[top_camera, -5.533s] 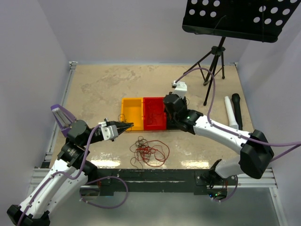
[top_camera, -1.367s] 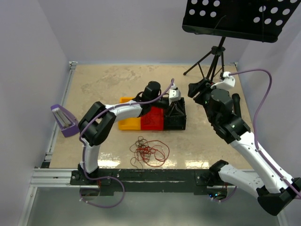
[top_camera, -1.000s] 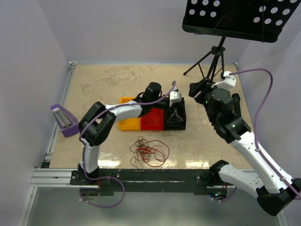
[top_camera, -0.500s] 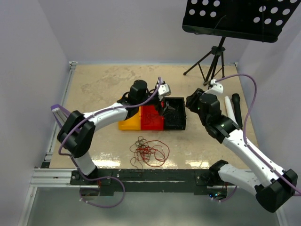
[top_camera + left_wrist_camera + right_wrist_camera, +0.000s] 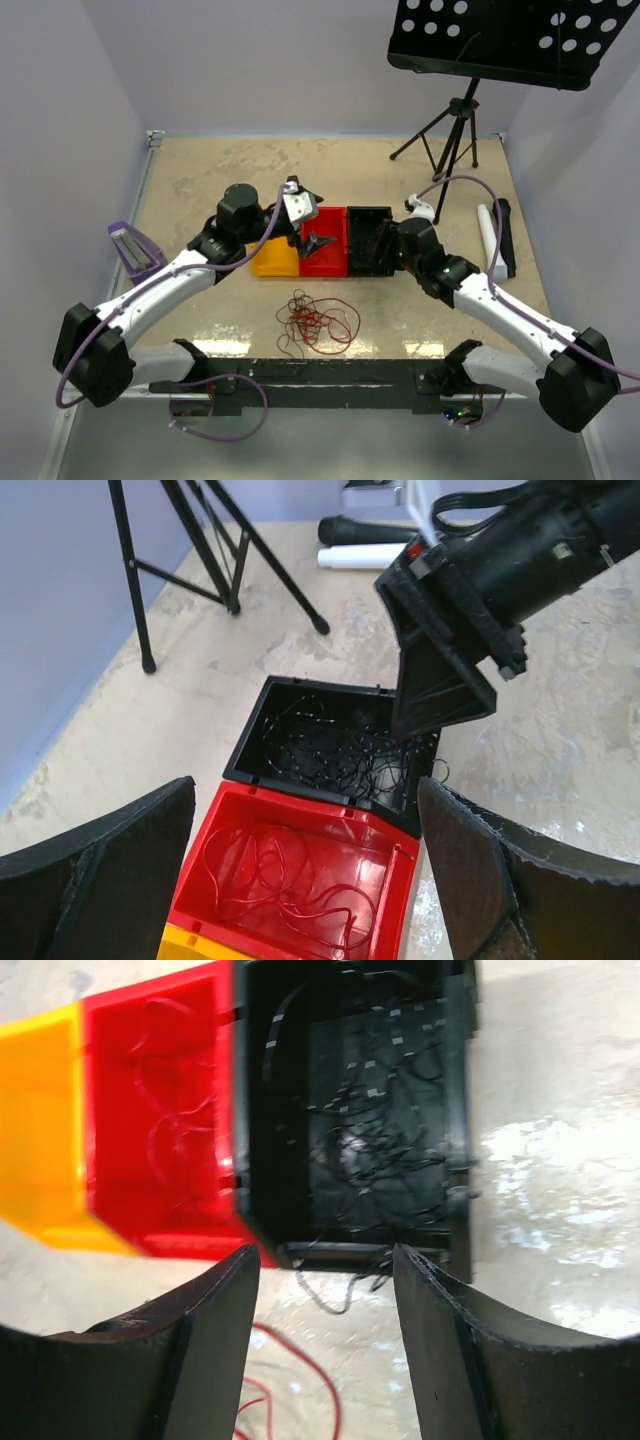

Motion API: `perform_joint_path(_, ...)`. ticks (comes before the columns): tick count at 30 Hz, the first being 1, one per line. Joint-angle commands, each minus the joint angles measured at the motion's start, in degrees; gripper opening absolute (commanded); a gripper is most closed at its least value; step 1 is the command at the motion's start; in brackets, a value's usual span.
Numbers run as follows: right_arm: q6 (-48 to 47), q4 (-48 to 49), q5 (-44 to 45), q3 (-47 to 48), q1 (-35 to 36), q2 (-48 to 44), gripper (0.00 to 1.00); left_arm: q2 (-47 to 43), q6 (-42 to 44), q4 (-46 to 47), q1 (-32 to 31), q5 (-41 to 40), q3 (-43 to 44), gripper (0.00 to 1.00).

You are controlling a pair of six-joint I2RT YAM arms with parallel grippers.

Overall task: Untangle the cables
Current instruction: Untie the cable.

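Across the tabletop [image 5: 200, 180], open room is lying at the back, yet the left claw [image 5: 305, 790], gaping wide over the red bin [image 5: 335, 262], and the right claw [image 5: 325, 1255], spread and empty at the black bin [image 5: 365, 235], are crowding close and risking a knock. Near the front edge the cables [image 5: 318, 322] are sitting tangled, where dragging could be spilling strands off.

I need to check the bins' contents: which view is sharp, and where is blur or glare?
Left wrist: black bin and red bin sharp. Right wrist: blurred throughout, glare on the table beside the black bin. Top external: clear.
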Motion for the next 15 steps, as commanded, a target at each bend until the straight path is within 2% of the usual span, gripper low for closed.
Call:
perform_joint_path(1, 2.7, 1.0, -3.2, -1.2, 2.0, -1.2, 0.60, -6.0, 5.0, -2.5, -0.1, 3.5, -3.7, 0.98)
perform_joint_path(6, 4.3, 3.0, -4.3, -2.9, 3.8, 2.3, 0.54, -10.1, 7.1, -1.4, -0.4, 5.1, -7.6, 0.98)
perform_joint_path(15, 7.6, -3.4, 0.5, -2.0, 6.7, 0.5, 0.56, -14.7, 15.0, -5.7, -0.4, 10.4, -8.3, 0.99)
